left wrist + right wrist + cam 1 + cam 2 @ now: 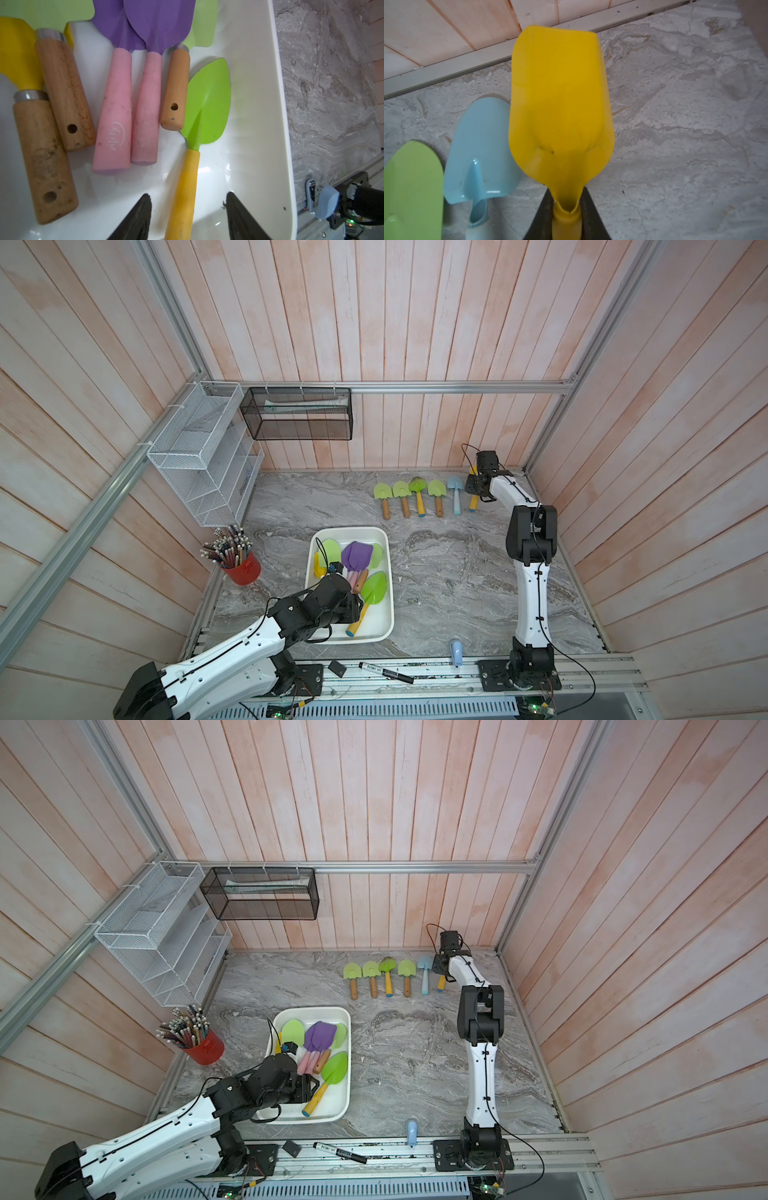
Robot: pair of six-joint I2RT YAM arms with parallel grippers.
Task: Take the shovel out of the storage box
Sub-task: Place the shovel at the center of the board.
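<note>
— How is the left tool set?
— I have the left gripper (187,194) partway open. The jaws stand on either side of the green shovel's (207,104) yellow handle, with a gap on each side, so it grips nothing. That shovel lies flat in the box (280,124), along one long wall, with its blade just beside a wooden handle.
— And the right?
— My right gripper (566,196) is clamped on the neck of a yellow shovel (560,93). It is out of the box at the back of the table (675,124), just beside a blue shovel (481,149). I can't tell whether its blade touches the table.
— What else is in the box?
— Two purple shovels (145,22) with pink handles, overlapping. There are also three wooden-handled shovels (64,93), one with a yellow blade and two pale green.
— Anything you can't make out?
— In both top views my left wrist (328,601) covers the jaws. The right arm (532,593) hides most of the yellow blade. The left wrist view cuts off the green shovel's handle end and the pale green blades.
</note>
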